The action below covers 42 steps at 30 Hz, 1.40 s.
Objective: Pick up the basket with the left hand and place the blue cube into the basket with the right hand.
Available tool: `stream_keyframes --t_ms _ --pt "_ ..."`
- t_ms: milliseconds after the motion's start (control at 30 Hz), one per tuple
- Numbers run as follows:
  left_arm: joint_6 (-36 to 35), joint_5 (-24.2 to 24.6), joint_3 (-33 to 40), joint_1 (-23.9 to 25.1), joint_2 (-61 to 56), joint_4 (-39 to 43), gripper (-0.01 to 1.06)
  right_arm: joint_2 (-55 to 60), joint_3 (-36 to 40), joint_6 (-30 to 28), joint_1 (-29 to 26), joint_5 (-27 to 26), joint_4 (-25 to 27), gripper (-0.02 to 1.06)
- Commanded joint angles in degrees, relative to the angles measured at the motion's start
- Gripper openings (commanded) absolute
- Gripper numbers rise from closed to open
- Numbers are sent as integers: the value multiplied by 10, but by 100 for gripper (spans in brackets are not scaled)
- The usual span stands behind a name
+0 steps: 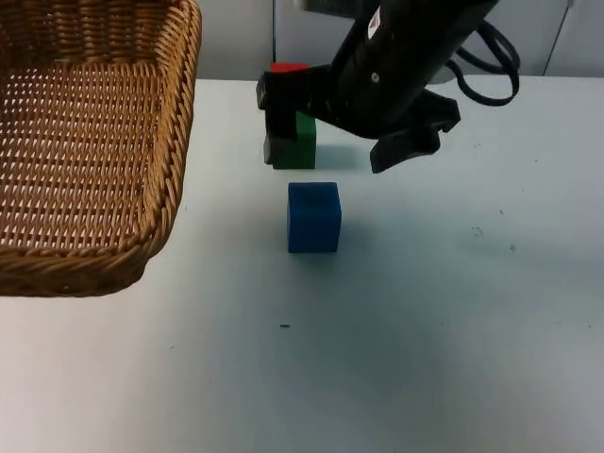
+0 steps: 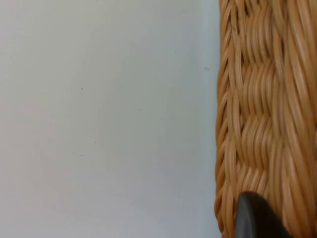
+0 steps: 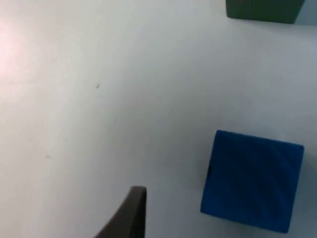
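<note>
Basket (image 1: 85, 151) raised at the left side of the table (image 1: 425, 330); left gripper's fingertip (image 2: 255, 218) lies against its woven wall (image 2: 267, 99), grip state cannot be told. Right gripper (image 1: 344, 151) hovers above the table with fingers spread, one finger (image 1: 281, 127) over the green cube (image 1: 300, 143). Blue cube (image 1: 313, 217) sits on the table just in front of those fingers, untouched. Red cube (image 1: 288, 68) behind the green one.
</note>
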Motion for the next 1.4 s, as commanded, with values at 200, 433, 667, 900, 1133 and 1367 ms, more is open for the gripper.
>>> stream_keyframes --t_ms 200,433,667,900,1133,1367 --pt "3 1 -5 2 -5 -24 0 51 -37 32 13 9 -36 103" --pt "3 1 -5 2 -5 -24 0 74 -38 46 13 9 -65 97" --pt "3 1 -5 2 -5 -24 0 85 -38 46 13 -12 -65 97" --pt "3 1 -5 2 -5 -24 0 101 -38 46 13 -14 -63 82" --pt "3 1 -5 2 -5 -24 0 102 -38 47 13 -16 -61 50" --pt "3 1 -5 2 -5 -24 0 96 -38 45 13 -7 -65 0"
